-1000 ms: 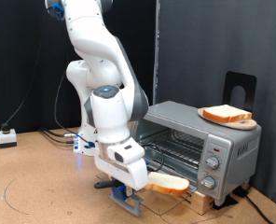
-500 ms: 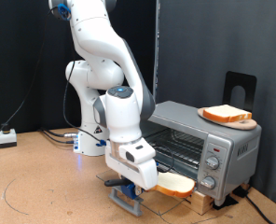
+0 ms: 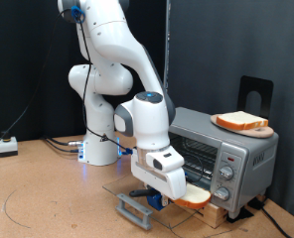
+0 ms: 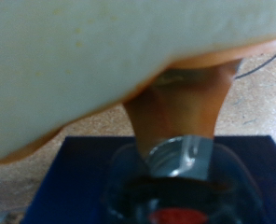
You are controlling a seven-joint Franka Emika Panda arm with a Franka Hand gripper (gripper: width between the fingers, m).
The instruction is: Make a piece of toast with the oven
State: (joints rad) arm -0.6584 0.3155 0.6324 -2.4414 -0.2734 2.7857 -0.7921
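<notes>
My gripper [image 3: 180,188] is shut on the blue grip of a spatula carrying the piece of toast [image 3: 195,195], a pale slice with a tan crust held roughly flat. The slice sits just at the open front of the silver oven [image 3: 226,149], above its dropped-down glass door [image 3: 137,198], and its far edge reaches the opening. In the wrist view the toast [image 4: 101,65] fills most of the picture, and the spatula's metal neck [image 4: 180,157] shows beneath it. A second, similar slice [image 3: 240,121] lies on a wooden board on the oven's top.
The oven's two knobs [image 3: 225,171] face front at its right side in the exterior view. A black stand [image 3: 254,94] rises behind the oven. The door's bar handle juts out low over the wooden table [image 3: 38,198]. Cables and a white box [image 3: 6,146] lie far left.
The arm has swung to the exterior view's right, carrying the slice from in front of the open door up to the oven's opening. The grip on the spatula is unchanged.
</notes>
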